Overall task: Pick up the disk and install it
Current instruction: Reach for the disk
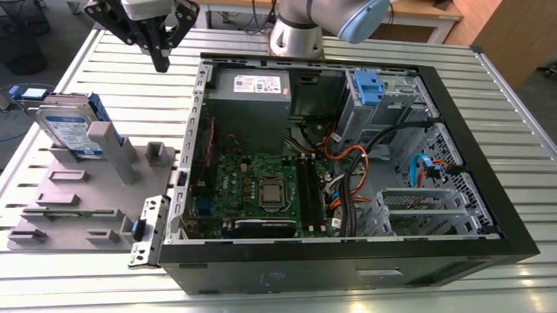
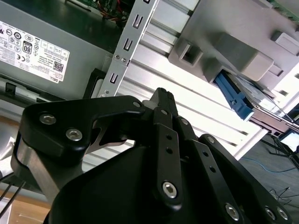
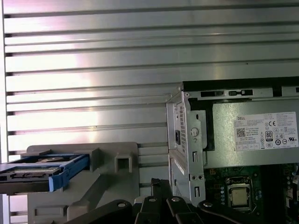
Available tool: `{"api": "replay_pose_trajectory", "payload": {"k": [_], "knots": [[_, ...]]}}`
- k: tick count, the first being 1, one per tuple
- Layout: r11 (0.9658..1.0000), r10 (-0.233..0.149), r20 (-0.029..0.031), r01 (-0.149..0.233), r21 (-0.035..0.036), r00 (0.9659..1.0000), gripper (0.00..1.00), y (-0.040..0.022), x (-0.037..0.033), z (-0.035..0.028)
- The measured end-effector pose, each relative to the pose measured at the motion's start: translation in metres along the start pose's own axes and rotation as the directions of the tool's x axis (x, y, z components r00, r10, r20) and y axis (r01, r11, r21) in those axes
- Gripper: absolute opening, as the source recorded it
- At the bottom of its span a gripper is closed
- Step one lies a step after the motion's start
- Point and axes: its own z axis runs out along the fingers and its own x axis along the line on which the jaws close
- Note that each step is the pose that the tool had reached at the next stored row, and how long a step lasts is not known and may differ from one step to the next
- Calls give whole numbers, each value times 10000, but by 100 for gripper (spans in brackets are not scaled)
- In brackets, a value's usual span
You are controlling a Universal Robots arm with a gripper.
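The disk [image 1: 70,127] stands on edge in a grey holder [image 1: 78,195] at the exterior view's left, its blue-and-white label facing out and a blue rail along its side. In both wrist views the disk's blue rail [image 2: 233,95] and metal body [image 3: 32,172] stick out of the holder's slot. My gripper [image 1: 161,64] hangs above the slatted table between the holder and the open computer case [image 1: 487,176], higher than the disk and toward the exterior view's right of it. Its black fingers [image 2: 161,95] meet at the tips with nothing between them, and the fingers [image 3: 159,184] also point down at the table beside the case corner.
The case lies open on its side, with a grey power supply [image 1: 252,88] at its back corner, a motherboard [image 1: 261,189] and cables inside. A drive cage with a blue clip [image 1: 367,85] sits at the case's far side. The arm's base [image 1: 296,32] stands behind the case.
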Motion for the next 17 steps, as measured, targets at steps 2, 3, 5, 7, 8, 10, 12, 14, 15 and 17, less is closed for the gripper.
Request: {"api": "replay_pose_trajectory", "payload": {"k": [2, 3, 5, 7, 8, 10, 12, 14, 15, 17], "knots": [[10000, -1, 1, 1, -1, 10000, 11, 0, 5, 1], [10000, 0, 0, 0, 0, 10000, 11, -1, 10, 1], [10000, 0, 0, 0, 0, 10000, 11, -1, 13, 1], [10000, 1, 0, -1, 0, 10000, 11, -1, 13, 4], [10000, 0, 1, 0, -1, 10000, 11, -1, 13, 8], [10000, 1, 1, -1, -1, 10000, 11, -2, 18, 19], [10000, 0, 0, 0, 0, 10000, 11, -3, 24, 31], [10000, 0, -1, 0, 1, 10000, 11, -5, 38, 41], [10000, 1, -1, -1, 1, 10000, 11, -6, 47, 46], [10000, 0, 0, 0, 0, 10000, 11, -7, 66, 55]]}}
